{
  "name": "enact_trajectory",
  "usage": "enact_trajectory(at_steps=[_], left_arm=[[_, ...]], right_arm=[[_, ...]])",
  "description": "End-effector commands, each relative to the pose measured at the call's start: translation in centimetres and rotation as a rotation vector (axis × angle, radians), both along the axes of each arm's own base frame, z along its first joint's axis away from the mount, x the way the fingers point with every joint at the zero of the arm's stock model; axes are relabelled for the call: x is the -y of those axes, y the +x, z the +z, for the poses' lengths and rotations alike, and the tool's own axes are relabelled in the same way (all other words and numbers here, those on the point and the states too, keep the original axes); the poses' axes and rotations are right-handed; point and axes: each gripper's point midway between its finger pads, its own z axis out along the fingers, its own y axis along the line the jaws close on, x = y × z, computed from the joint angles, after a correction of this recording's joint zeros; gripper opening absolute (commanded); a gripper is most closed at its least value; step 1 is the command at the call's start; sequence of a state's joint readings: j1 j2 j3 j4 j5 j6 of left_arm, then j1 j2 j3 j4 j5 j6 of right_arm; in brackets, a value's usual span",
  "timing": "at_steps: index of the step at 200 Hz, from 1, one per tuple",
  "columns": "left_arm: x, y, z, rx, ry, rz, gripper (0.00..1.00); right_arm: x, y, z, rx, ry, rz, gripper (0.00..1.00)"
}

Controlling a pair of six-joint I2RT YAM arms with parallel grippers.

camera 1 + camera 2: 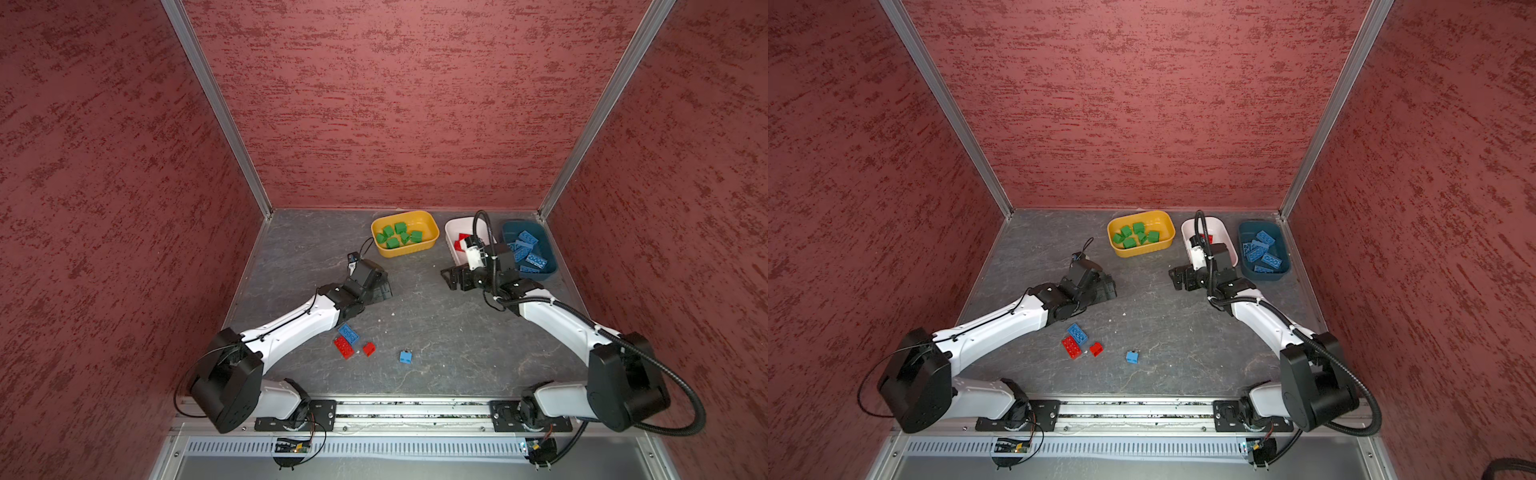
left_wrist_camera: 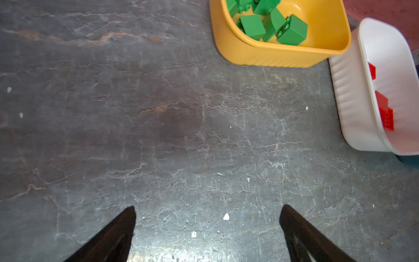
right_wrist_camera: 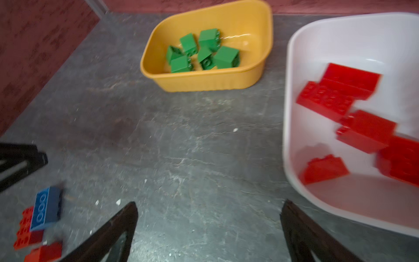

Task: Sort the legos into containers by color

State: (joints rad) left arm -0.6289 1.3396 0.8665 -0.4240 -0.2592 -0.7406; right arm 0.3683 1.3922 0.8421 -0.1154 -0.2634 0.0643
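Left gripper [image 1: 384, 291] is hanging wide open over bare table [image 2: 158, 113], nothing between its black wedge fingers [image 2: 113, 238] (that wrist view is showing slate-look surface, a few white crumbs and parts of the yellow and white tubs). Right gripper [image 1: 449, 279] is gaping too and carrying nothing, sitting just beside the white tub [image 1: 451, 243].

What the next grab is hinging on, I reckon: four loose bricks are lying toward the front edge. In a top view they're sitting at about 7 o'clock from the left gripper, tucked beside its forearm, but at 8 o'clock and well apart from the right one. So the left is looking nearer, though the bricks aren't showing in its wrist view, so it'd be needing to swing round.

Blue oblong [image 1: 348, 333] and red oblong [image 1: 344, 347] are lying side by side, touching or nearly, studs up, long axes both running roughly 10 to 4. Red cube [image 1: 368, 349] is sitting just at 3 o'clock of them. Blue cube [image 1: 406, 356] is lying further out that way, alone.

All hard glossy plastic with crisp edges, so pinching across the short side should be working fine. The tubs are smooth and rounded, yellow and white showing ribbed outer walls. Greens [image 1: 399, 236] are sitting in the yellow tub [image 1: 405, 214], reds [image 3: 340, 95] in the white, blues [image 1: 525, 249] in the teal tub [image 1: 550, 255].
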Motion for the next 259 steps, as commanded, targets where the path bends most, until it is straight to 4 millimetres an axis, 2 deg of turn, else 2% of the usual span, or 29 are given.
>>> enact_trajectory(at_steps=[1, 8, 13, 29, 50, 84, 104, 117, 178, 202, 226, 259], left_arm=[[-1.6, -0.6, -0.1, -0.024, -0.037, 0.071, 0.99], [-2.1, -0.7, -0.1, -0.025, -0.037, 0.086, 0.99], [-2.4, -0.8, -0.2, -0.028, -0.034, 0.095, 0.99], [-3.7, -1.2, -0.3, -0.043, -0.027, 0.135, 0.99], [-5.4, -2.0, -0.7, -0.067, -0.025, 0.188, 0.99], [-7.4, -2.9, -1.2, -0.077, -0.062, 0.254, 0.99], [-8.0, -3.1, -1.3, -0.072, -0.075, 0.278, 0.99], [-8.1, -3.2, -1.5, -0.072, -0.082, 0.283, 0.99], [-8.2, -3.3, -2.0, -0.084, -0.080, 0.290, 0.99], [-8.3, -3.3, -2.1, -0.087, -0.080, 0.293, 0.99], [-8.3, -3.2, -2.1, -0.088, -0.080, 0.294, 1.00], [-8.2, -3.1, -2.3, -0.093, -0.079, 0.291, 0.99]], right_arm=[[-3.1, -1.5, -1.3, 0.008, -0.102, 0.177, 0.99], [-4.2, -2.2, -1.2, 0.022, -0.120, 0.222, 0.99], [-5.0, -2.7, -2.3, 0.005, -0.141, 0.256, 0.99], [-7.4, -4.5, -3.0, -0.001, -0.164, 0.341, 0.99], [-9.7, -7.5, -4.0, -0.039, -0.176, 0.422, 0.98], [-12.2, -13.7, -6.7, -0.118, -0.256, 0.611, 0.93], [-12.6, -17.0, -8.0, -0.122, -0.348, 0.756, 0.91], [-12.7, -18.3, -8.5, -0.123, -0.372, 0.824, 0.89], [-13.9, -22.2, -9.8, -0.127, -0.385, 1.055, 0.71], [-14.4, -21.8, -10.7, -0.098, -0.421, 1.032, 0.60], [-14.4, -21.2, -11.5, -0.086, -0.453, 1.020, 0.54], [-14.6, -21.6, -12.3, -0.097, -0.467, 1.066, 0.41]])
